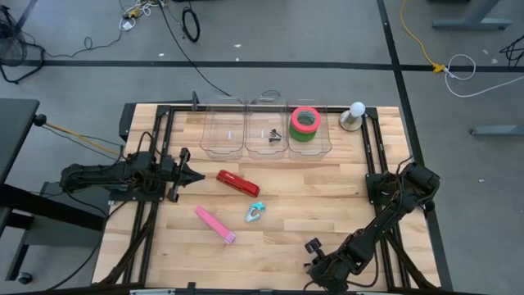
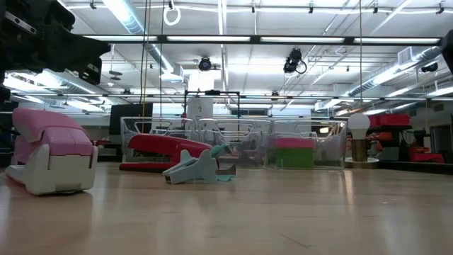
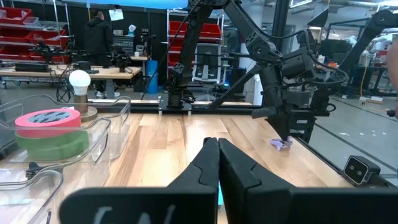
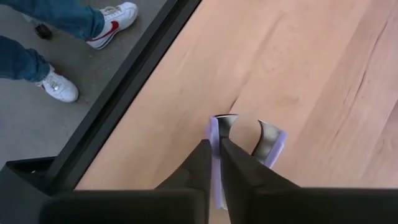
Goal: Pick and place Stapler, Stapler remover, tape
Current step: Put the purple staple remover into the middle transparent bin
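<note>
Pinched between the right gripper [image 4: 216, 149]'s fingers, a lilac plastic staple remover [image 4: 273, 144] sits at the near edge of the pale wooden table [image 1: 327, 205]; lifting it toward the 3 clear plastic bins [image 1: 266, 129] looks next. Stacked red-and-green tape rolls [image 1: 304, 123] already fill 1 bin, the red stapler [image 1: 237, 183] lies mid-table, and the left gripper [image 1: 194, 176] waits with fingers together, a workshop beyond.

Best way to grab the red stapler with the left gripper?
Take the red stapler across its narrow width near mid-length, from above. It lies flat and slanted on the table, so turn the left gripper until its fingers straddle the long sides.
</note>
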`<control>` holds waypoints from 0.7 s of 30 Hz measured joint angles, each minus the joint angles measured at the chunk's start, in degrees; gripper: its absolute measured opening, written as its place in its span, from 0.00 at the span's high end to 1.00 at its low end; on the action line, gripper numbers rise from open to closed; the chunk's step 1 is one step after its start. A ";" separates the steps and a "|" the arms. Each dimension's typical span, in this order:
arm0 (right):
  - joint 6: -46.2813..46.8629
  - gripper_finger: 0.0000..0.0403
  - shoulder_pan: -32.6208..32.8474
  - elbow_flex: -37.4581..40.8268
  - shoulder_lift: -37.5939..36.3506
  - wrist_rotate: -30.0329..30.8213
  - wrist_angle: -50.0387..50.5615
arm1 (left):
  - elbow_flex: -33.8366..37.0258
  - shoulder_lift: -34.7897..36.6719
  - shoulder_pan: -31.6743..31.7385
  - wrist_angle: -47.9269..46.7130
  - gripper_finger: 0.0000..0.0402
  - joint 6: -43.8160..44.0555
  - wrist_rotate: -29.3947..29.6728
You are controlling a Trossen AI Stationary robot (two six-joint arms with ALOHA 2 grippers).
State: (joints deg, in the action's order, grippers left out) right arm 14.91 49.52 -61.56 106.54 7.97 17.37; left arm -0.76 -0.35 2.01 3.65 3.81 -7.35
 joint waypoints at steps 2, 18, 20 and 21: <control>-0.36 0.95 0.00 0.02 0.02 0.02 -0.13 | 0.00 0.00 0.00 0.01 0.99 0.02 0.00; -1.86 0.98 -1.03 0.13 -3.97 -0.23 0.12 | 0.01 -0.01 -0.01 -0.01 0.99 0.02 0.00; -1.85 0.98 -1.72 0.13 -5.26 -0.52 0.28 | 0.00 -0.01 0.00 0.00 0.99 0.00 0.00; -1.87 0.98 -2.12 0.13 -5.94 -0.85 0.28 | 0.01 0.01 -0.01 0.01 0.99 0.00 0.00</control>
State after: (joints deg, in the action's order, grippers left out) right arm 13.04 47.40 -61.43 100.60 7.11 17.65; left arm -0.75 -0.34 2.00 3.66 3.81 -7.35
